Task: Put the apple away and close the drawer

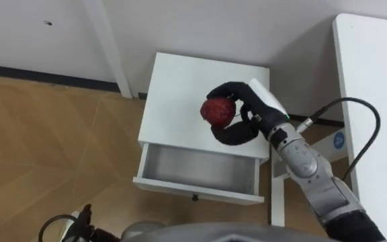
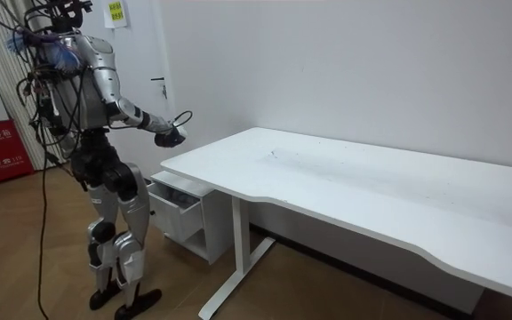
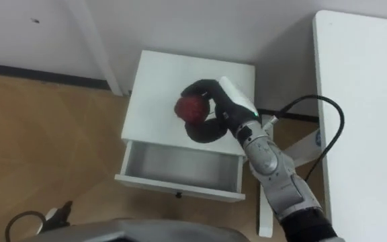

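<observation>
A: Where is the apple (image 1: 217,111) to be found?

B: It is held in the right hand (image 1: 252,111), at the centre of the left eye view. The fingers are curled over its top and the thumb is hooked beneath, so the fruit is enclosed on both sides.

A: Over what is it held?

B: It is seen against the white top of the small cabinet (image 1: 180,77), just above the open drawer (image 1: 197,168), which is pulled out toward the lower edge of the frame. In the room view, the hand (image 2: 169,135) is raised well above the cabinet (image 2: 189,218), at the left of the picture beside the end of the white desk (image 2: 345,169).

A: Why is it held so high?

B: It may be judged that height is allowed so that the apple can be carried past the cabinet's front edge and lowered into the drawer without being knocked.

A: What is left to be done?

B: The apple is not yet in the drawer and the drawer is not yet shut, so both steps are judged outstanding. An early release is to be guarded against, since a round fruit could roll off the top.
</observation>
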Robot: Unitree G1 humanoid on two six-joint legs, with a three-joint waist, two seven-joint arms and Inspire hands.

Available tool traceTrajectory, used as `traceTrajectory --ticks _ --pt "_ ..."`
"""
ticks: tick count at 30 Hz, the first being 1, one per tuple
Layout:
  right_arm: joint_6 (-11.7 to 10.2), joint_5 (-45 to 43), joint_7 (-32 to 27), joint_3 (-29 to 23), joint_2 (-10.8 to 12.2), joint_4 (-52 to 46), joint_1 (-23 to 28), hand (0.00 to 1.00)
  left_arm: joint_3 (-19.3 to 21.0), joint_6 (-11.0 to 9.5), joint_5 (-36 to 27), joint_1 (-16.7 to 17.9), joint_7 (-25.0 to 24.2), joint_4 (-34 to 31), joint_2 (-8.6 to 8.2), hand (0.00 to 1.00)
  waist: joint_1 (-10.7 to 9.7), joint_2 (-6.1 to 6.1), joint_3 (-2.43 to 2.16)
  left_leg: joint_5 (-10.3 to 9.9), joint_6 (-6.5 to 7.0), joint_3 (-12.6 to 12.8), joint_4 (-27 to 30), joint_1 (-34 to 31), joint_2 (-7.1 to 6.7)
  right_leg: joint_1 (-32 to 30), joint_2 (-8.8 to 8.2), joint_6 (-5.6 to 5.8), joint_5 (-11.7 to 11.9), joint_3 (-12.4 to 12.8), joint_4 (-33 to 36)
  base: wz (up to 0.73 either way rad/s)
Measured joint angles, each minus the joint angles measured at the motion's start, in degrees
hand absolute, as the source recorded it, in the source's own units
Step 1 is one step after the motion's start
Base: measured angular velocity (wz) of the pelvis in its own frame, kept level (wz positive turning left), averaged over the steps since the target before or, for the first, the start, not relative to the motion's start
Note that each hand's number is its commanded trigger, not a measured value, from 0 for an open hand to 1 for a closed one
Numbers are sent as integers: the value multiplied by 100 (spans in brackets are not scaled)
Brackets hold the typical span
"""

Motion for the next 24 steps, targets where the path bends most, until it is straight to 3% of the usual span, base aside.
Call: traceTrajectory --ticks 5,13,14,15,18,24 --pt "173 -84 313 59 -66 193 93 100 -1 1 4 -108 -4 3 -5 0 -15 -14 11 0 0 -43 -3 -32 1 -17 4 0 0 -1 -10 0" --pt "227 -231 498 71 -124 207 182 100 -6 3 -2 -132 -3 9 -3 0 -26 -61 25 0 0 -206 -4 -34 1 -14 15 0 0 -1 -7 2" --pt "227 -232 499 71 -124 244 183 33 -20 4 -4 -133 -4 8 -4 0 -25 -67 24 0 0 -206 -5 -33 1 -14 15 0 0 0 -5 0" --pt "228 -232 504 71 -124 264 183 0 -30 4 -3 -133 -4 8 -4 0 -24 -70 24 0 0 -206 -5 -33 1 -14 14 0 0 1 -5 0" --pt "232 -260 593 71 -124 338 188 0 -33 4 0 -141 -12 7 -7 0 -23 -76 24 0 0 -229 -8 -20 1 -14 16 0 0 1 8 0" --pt "232 -417 623 71 -126 357 195 0 -97 7 4 -137 -51 -13 -4 0 -43 -31 50 1 -1 -793 -10 119 29 -17 39 4 -3 -95 301 -1"
